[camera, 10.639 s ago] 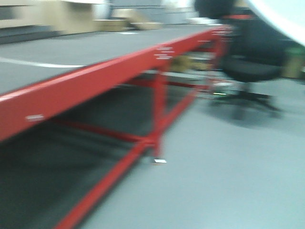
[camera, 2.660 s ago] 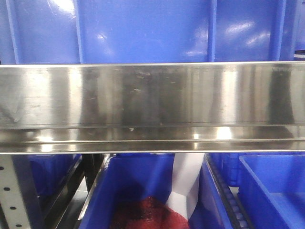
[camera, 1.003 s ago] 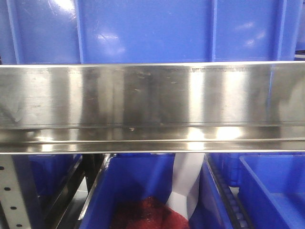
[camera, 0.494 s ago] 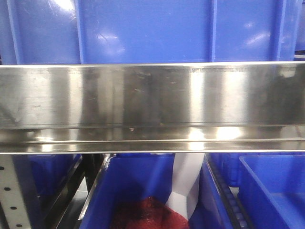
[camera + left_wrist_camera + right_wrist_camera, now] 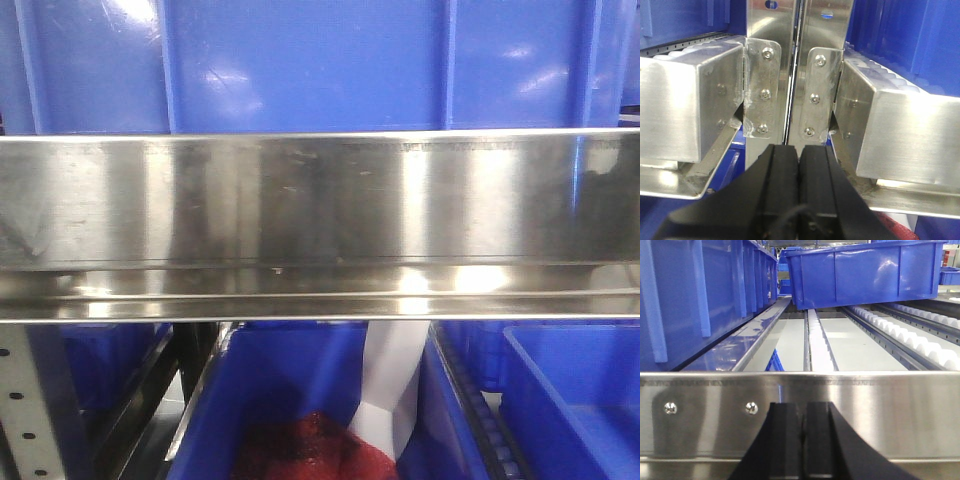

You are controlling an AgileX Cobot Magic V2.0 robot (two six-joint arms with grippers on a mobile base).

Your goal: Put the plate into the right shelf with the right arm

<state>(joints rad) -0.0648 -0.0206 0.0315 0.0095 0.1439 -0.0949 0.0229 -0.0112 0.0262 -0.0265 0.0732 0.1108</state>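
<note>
- Right gripper is seen with jaws pressed together, nothing between them; it is parked low against the front steel rail of the right shelf, looking down an open roller lane.
- The plate is not seen in any view; its location cannot be told, and it is not held by either gripper.
- Judged: the right arm is empty, so the plate is either already delivered or not yet fetched.
- Left gripper is also closed and empty, held just before a bolted upright bracket, likely kept out of the way.
- Blue bin sits further back on the lane; its contents are hidden.
- Lower blue bin holds something red, mesh-like, with a white strip beside it.
- Neighbouring bin looks empty where visible.
</note>
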